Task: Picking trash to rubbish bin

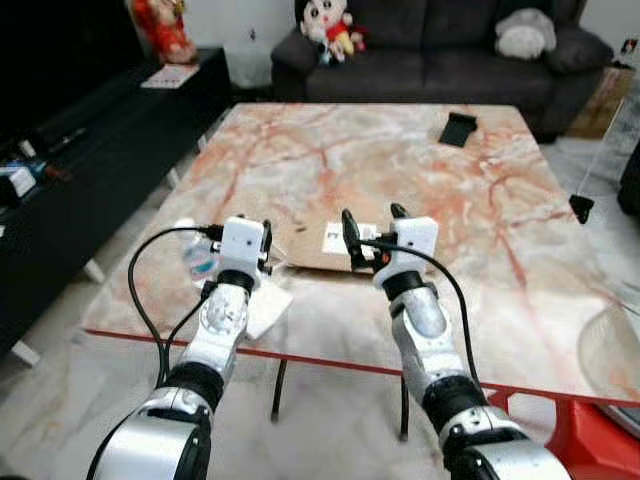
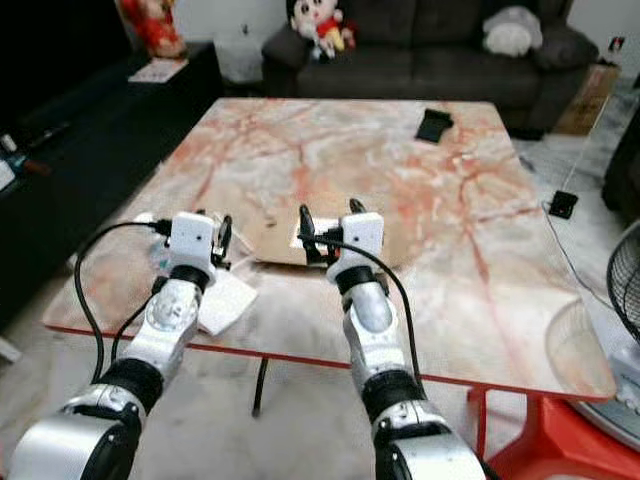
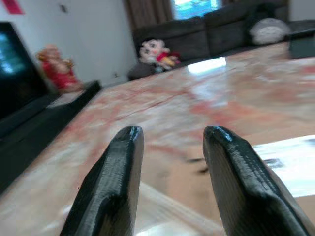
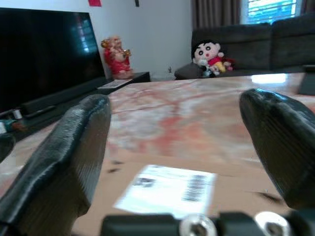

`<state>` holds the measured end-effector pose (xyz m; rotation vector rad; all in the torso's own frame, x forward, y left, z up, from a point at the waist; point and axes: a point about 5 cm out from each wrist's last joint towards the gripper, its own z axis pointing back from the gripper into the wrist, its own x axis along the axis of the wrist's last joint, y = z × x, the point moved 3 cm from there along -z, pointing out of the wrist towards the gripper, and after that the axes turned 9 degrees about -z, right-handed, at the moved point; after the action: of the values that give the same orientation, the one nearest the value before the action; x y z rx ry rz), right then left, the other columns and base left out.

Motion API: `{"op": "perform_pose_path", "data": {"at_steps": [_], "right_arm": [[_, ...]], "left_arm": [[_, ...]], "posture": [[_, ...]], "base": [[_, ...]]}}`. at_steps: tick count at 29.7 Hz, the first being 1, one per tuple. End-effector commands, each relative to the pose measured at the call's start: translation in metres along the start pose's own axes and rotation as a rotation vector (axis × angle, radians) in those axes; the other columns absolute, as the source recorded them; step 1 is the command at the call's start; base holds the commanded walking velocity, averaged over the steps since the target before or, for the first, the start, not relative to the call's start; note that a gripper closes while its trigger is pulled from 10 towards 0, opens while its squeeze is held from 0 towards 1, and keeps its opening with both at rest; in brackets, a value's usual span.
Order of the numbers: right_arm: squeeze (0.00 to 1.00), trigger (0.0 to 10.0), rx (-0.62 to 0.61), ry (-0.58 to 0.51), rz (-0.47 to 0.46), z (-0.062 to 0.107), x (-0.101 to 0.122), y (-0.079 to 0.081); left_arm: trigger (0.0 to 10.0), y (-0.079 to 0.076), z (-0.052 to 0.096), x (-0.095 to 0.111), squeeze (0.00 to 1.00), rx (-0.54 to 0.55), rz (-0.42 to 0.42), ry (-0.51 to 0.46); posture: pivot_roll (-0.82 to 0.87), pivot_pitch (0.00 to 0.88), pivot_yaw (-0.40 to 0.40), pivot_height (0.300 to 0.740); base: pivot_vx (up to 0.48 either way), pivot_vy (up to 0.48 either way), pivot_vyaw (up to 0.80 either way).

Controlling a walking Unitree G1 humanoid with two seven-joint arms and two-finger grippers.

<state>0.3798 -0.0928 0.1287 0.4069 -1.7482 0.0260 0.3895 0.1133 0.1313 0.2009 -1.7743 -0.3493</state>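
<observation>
My right gripper (image 1: 372, 232) hangs with fingers spread right over the flat cardboard piece (image 1: 312, 252) on the table (image 1: 480, 200); my left gripper (image 3: 172, 142), also spread, waits beside its edge.

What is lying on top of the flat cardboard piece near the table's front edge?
A white label with a barcode is stuck on the cardboard. The open right gripper hovers over its near edge, covering part of it. Whatever lies beneath the cardboard is hidden.

Head stereo looks forward-down over marble table (image 1: 400, 170); wrist cameras skim low across it toward sofa (image 4: 256, 39).
</observation>
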Motion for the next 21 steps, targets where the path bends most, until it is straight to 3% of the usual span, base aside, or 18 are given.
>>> {"op": "perform_pose_path", "data": {"at_steps": [1,7,16,17,21], "right_arm": [[0.00,10.0,-0.001,-0.024,-0.004,-0.004,0.007,0.001],[0.00,10.0,0.001,-0.022,-0.007,-0.004,0.007,0.001],[0.00,10.0,0.005,-0.014,-0.004,-0.004,0.005,0.001],[0.00,10.0,0.005,-0.014,-0.004,-0.004,0.005,0.001],[0.00,10.0,-0.004,-0.004,0.005,-0.004,0.004,0.000]], "left_arm": [[10.0,0.000,-0.002,0.004,0.00,-0.024,0.006,-0.017],[10.0,-0.008,0.000,0.009,0.00,-0.070,-0.055,-0.056],[10.0,-0.004,-0.002,-0.004,0.00,-0.158,-0.130,0.022],[10.0,-0.003,-0.003,-0.006,1.00,-0.168,-0.136,0.034],[10.0,0.007,-0.006,-0.008,1.00,-0.171,-0.177,0.054]], "posture": [[-0.05,0.000,0.037,0.740],[-0.05,0.000,0.039,0.740],[-0.05,0.000,0.039,0.740],[-0.05,0.000,0.039,0.740],[-0.05,0.002,0.036,0.740]], "base": [[0.352,0.000,0.00],[0.095,0.000,0.00],[0.000,0.000,0.00],[0.000,0.000,0.00],[0.000,0.000,0.00]]}}
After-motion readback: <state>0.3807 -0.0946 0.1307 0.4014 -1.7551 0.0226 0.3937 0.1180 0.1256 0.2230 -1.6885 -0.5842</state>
